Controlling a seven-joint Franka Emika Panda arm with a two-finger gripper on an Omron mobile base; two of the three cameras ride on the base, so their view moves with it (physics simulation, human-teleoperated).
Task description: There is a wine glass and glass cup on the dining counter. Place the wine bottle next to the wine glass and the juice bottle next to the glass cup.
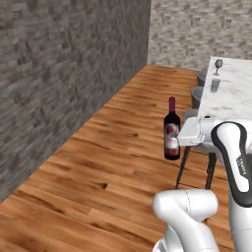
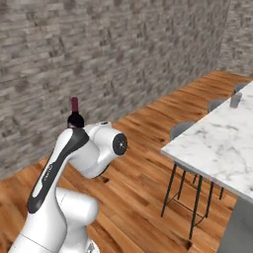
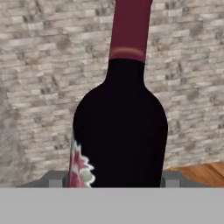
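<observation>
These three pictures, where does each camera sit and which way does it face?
Left base view: behind the arm's left, facing the wine bottle, dining counter, wine glass and glass cup; white arm at lower right.
Right base view: behind its right, facing brick wall and counter; arm at lower left.
Hand view: on the hand, close behind the bottle in the tool.
All three show the bottle.

White rounded arm (image 1: 189,216), dark grey joint bands, small pale lettering on band
</observation>
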